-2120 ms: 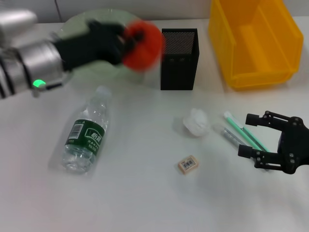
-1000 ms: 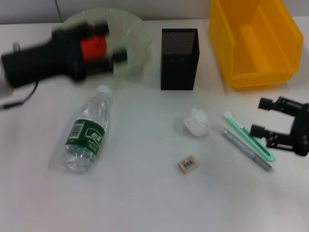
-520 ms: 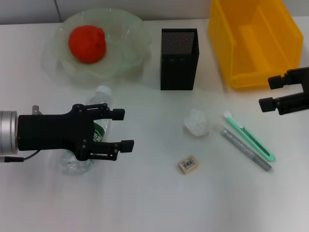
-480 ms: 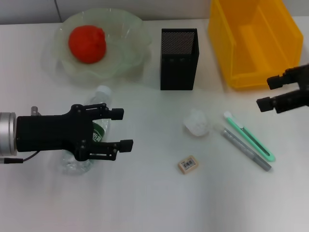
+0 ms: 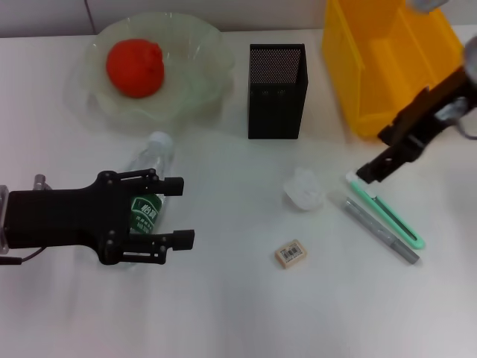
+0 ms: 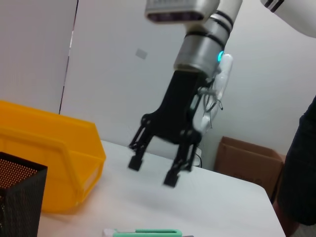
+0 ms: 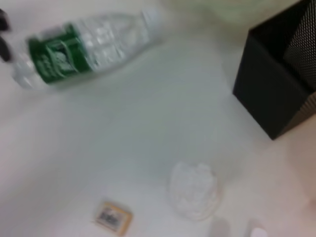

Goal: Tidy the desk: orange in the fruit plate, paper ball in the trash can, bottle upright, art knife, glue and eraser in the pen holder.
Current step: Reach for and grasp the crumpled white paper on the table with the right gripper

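On the white table (image 5: 238, 313) there is 1 of each thing. Farthest left, the left claw (image 5: 175, 210) is spread wide, its 2 fingers well above the 1 bottle (image 5: 146, 195), which lies on its side — clear plastic, dark green label, white cap pointing toward the fruit plate (image 5: 201, 82). That 1 plate, pale green and translucent with a wavy rim, holds the 1 orange (image 5: 135, 67), red-orange with a puckered top. Next comes 1 pen holder (image 5: 276, 91), a tall square black mesh cup, upright. Nearer the robot sit 1 paper ball (image 5: 304, 189), white and crumpled, and 1 eraser (image 5: 290, 253), a tiny beige block with a printed label. Further right lie 1 green art knife (image 5: 387, 212) and 1 grey glue stick (image 5: 378, 230), side by side. The right claw (image 5: 384, 153) hangs just above the knife's end, fingers apart — beside the 1 yellow trash can (image 5: 380, 104).
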Tool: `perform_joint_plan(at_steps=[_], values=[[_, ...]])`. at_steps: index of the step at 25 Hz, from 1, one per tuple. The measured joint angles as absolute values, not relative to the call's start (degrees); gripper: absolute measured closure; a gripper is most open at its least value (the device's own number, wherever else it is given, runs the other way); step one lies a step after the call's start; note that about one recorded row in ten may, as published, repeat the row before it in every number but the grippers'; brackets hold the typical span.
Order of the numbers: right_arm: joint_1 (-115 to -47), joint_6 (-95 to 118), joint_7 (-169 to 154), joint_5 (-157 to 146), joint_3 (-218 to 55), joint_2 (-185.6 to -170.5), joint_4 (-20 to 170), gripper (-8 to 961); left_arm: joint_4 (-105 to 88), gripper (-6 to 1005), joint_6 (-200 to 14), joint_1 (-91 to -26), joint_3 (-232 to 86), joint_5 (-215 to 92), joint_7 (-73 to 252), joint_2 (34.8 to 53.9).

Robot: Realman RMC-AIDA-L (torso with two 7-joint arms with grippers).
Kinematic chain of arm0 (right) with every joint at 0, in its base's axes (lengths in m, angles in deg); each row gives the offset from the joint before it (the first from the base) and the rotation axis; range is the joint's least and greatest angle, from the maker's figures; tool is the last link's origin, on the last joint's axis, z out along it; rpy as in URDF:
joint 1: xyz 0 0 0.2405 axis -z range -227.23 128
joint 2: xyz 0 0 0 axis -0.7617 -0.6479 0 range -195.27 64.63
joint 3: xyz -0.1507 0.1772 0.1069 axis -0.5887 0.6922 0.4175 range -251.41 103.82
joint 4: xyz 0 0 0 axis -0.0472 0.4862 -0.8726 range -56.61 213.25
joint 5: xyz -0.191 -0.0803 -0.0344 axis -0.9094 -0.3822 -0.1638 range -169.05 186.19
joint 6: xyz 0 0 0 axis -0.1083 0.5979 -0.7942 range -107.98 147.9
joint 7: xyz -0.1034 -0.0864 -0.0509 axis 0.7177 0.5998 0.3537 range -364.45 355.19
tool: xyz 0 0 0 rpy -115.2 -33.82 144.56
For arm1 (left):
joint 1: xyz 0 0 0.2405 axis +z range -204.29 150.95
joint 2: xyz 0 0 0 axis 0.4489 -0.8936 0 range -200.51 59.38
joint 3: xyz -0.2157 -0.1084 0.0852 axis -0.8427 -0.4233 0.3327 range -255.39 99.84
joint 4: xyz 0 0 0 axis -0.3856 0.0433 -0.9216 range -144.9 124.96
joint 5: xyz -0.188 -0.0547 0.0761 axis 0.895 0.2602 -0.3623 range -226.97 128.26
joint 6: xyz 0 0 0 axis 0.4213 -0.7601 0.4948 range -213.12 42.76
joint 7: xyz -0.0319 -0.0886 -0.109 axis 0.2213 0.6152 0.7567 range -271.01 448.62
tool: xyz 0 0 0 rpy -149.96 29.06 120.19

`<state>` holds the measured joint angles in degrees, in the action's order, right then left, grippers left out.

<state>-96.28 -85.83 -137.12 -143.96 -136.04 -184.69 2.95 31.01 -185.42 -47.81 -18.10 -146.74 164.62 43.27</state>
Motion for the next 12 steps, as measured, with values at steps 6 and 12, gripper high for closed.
perform_joint_plan(at_steps=[6, 12], values=[[-97.29, -73.79, -140.2, -142.79, -147.87, -184.86, 13.07, 228, 30.95, 163, -185.48, -47.44, -18.34, -146.79, 164.37, 43.18], [-99.4, -67.04, -139.48, -138.93, -150.02, -184.78, 21.48, 234, 30.85, 162, -186.54, -47.54, -18.41, -146.85, 163.89, 43.16]])
